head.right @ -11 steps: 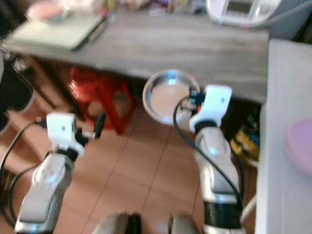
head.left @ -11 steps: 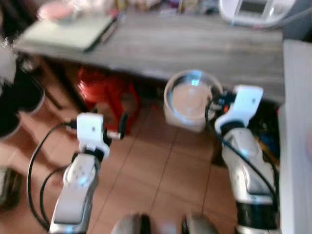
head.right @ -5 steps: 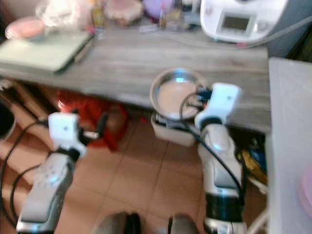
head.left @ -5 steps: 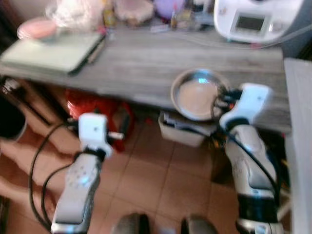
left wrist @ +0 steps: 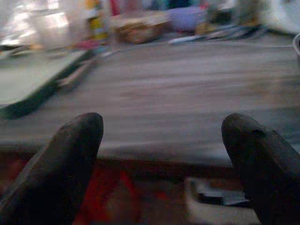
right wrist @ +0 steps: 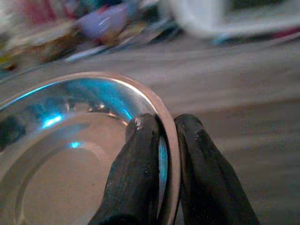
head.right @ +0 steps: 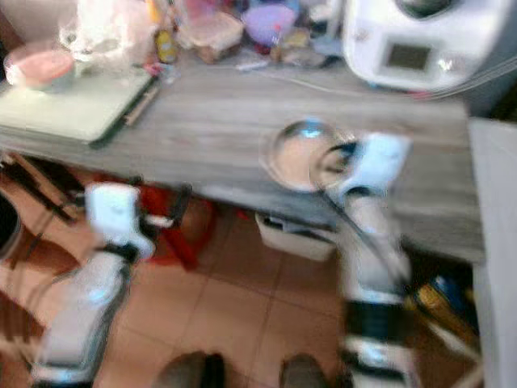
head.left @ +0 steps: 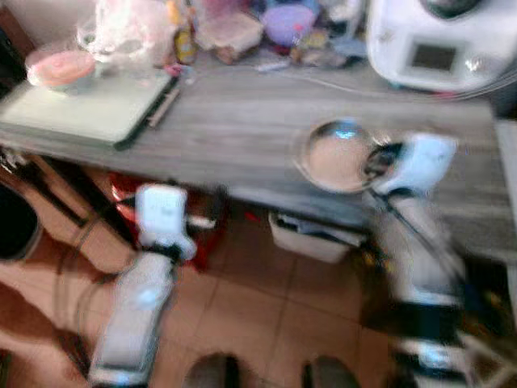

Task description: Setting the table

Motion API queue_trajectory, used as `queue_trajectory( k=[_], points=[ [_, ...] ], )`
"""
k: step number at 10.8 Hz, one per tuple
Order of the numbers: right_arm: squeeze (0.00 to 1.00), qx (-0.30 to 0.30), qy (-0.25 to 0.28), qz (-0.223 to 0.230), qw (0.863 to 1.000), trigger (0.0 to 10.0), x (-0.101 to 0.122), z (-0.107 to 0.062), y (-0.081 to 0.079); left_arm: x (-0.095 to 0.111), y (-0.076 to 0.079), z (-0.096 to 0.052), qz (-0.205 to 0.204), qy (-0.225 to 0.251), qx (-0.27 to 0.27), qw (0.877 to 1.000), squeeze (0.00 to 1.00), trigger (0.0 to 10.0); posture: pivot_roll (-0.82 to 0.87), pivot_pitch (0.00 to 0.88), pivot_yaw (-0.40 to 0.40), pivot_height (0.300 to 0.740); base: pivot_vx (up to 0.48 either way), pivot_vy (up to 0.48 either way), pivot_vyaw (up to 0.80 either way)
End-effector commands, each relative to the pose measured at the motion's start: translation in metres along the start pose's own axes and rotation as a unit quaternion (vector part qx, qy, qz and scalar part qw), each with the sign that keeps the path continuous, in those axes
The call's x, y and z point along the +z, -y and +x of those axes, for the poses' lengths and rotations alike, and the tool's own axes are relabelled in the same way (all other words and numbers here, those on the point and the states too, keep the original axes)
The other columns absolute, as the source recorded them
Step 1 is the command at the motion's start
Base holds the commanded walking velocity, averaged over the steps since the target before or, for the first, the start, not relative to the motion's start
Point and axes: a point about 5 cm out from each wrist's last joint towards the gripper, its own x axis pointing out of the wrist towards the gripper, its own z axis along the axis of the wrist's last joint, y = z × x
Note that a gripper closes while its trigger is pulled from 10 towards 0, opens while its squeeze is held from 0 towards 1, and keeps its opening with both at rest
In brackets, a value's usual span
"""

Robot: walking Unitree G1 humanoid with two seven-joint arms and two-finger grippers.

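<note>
Now over the grey wood-grain tabletop [head.left: 242, 121], no longer the tile floor | round shiny steel bowl [right wrist: 70, 154], rim pinched between my right gripper [right wrist: 164, 140] fingers | left gripper [left wrist: 164, 154] spread wide, empty, at table edge

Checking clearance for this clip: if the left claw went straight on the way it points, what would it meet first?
Probably the top of the grey wooden table: the open left claw points slightly down at it from a little above, though depth is unclear.

Bowl [right wrist: 70, 154] pinched in right gripper [right wrist: 164, 140]: shiny polished metal; beneath it, table [head.left: 242, 121] of matt grey wood grain; matt black fingers [right wrist: 136, 178]
</note>
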Motion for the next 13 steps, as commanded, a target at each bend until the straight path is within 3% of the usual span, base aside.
queue_trajectory(
  k=[1, 2, 5, 6, 7, 8, 11, 12, 13],
  points=[
    [0.00, -0.002, -0.012, 0.014, 1.000, 0.0, -0.002, 0.003, 0.003, -0.001, 0.000, -0.002, 0.003, -0.003, 0.004, 1.000, 0.00, 10.0, 0.00, 0.144, 0.087, 0.740, 0.000, 0.000, 0.00],
    [0.00, 0.001, -0.031, 0.028, 0.999, 0.0, -0.007, 0.008, -0.001, -0.002, 0.000, -0.003, 0.004, -0.004, 0.004, 1.000, 0.00, 10.0, 0.01, 0.146, 0.088, 0.740, 0.000, 0.000, 0.00],
    [0.00, -0.031, -0.038, -0.003, 0.999, 0.0, -0.001, 0.029, -0.003, -0.001, -0.001, -0.004, 0.005, -0.005, 0.007, 1.000, 0.00, 10.0, 0.02, 0.155, 0.090, 0.740, 0.000, 0.000, 0.00],
    [0.00, -0.047, -0.046, -0.005, 0.998, 1.5, 0.000, 0.035, 0.000, -0.001, -0.001, -0.005, 0.004, -0.006, 0.007, 1.000, 0.00, 10.0, 0.02, 0.155, 0.090, 0.740, 0.000, 0.000, 0.00],
    [0.00, -0.059, -0.056, 0.004, 0.997, 8.3, 0.001, 0.042, 0.001, 0.000, -0.001, -0.005, 0.004, -0.007, 0.007, 1.000, 0.00, 10.0, 0.02, 0.167, 0.091, 0.740, 0.000, 0.000, 0.00],
    [0.00, -0.062, -0.071, 0.004, 0.996, 10.0, 0.001, 0.047, -0.001, 0.000, -0.001, -0.006, 0.004, -0.007, 0.007, 1.000, 0.00, 10.0, 0.02, 0.171, 0.091, 0.740, 0.000, 0.000, 0.00],
    [0.00, -0.069, -0.084, 0.002, 0.994, 10.0, 0.000, 0.060, -0.010, 0.000, -0.001, -0.012, 0.004, -0.014, 0.009, 1.000, 0.00, 10.0, 0.04, 0.197, 0.095, 0.740, 0.000, 0.000, 0.00],
    [0.88, -0.071, -0.087, 0.000, 0.994, 10.0, -0.001, 0.062, -0.011, 0.000, -0.001, -0.013, 0.005, -0.016, 0.008, 1.000, 0.00, 10.0, 0.05, 0.201, 0.097, 0.740, 0.000, 0.000, 0.00],
    [1.00, -0.073, -0.088, 0.000, 0.993, 10.0, -0.001, 0.064, -0.012, 0.001, -0.001, -0.014, 0.005, -0.017, 0.008, 1.000, 0.00, 10.0, 0.05, 0.205, 0.099, 0.740, 0.000, 0.000, 0.00]
  ],
)
